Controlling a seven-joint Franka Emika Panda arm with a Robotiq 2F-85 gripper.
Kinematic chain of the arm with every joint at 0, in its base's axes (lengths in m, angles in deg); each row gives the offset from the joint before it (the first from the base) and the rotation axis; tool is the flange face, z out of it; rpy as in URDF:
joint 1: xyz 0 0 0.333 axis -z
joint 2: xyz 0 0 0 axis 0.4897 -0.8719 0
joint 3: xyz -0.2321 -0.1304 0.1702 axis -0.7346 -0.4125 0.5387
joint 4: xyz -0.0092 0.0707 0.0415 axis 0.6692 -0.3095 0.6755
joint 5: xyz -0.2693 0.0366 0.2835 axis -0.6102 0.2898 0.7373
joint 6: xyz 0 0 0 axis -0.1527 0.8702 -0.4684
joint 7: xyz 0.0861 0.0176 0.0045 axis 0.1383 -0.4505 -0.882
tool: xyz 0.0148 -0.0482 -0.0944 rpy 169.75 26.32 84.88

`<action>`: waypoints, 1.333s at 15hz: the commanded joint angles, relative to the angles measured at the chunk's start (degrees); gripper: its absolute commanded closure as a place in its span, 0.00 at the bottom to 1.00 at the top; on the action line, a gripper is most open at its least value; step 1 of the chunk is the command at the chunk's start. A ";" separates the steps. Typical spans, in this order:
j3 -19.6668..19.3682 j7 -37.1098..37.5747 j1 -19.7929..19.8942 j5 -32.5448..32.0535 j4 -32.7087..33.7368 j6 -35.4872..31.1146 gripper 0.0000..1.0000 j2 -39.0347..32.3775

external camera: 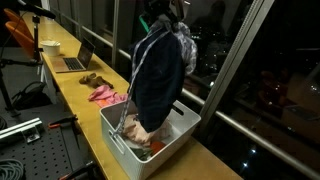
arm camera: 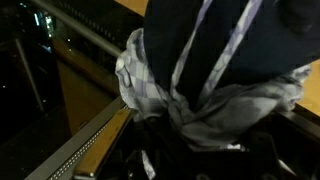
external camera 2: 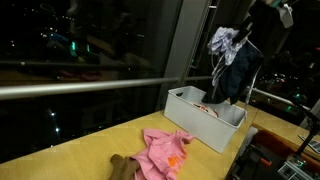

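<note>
Your arm stands high over the counter (external camera: pixel 85 95), wrist turned downward, with the gripper (external camera: pixel 163 20) well above the bin (external camera: pixel 115 138). The jaws are buried in fabric, but they are clamped on the top of a dark garment (external camera: pixel 158 75), which hangs straight down from them. A plaid cloth (external camera: pixel 186 45) is bunched around the garment's upper part. The wrist view shows the two pressed together, the garment (arm camera: pixel 235 40) and the plaid cloth (arm camera: pixel 150 85) filling most of the picture, and it shows no fingers.

The garment's lower end dips inside the bin's walls, where other clothes lie, one of them orange. I cannot tell whether it touches them. In an exterior view the garment (external camera 2: pixel 236 70) hangs over the far end of the bin (external camera 2: pixel 195 112).

A pink cloth (external camera: pixel 106 96) lies flat on the counter just beside the bin, and a brown thing (external camera: pixel 92 80) lies beside that. A laptop (external camera: pixel 76 60) sits further along, well apart. A window rail (external camera 2: pixel 90 85) runs along the counter's outer edge, close to the bin. Nothing stands between the garment and the bin.
</note>
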 commanded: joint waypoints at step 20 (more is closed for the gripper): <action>2.05 -2.04 -3.57 5.02 8.41 1.22 0.00 -13.16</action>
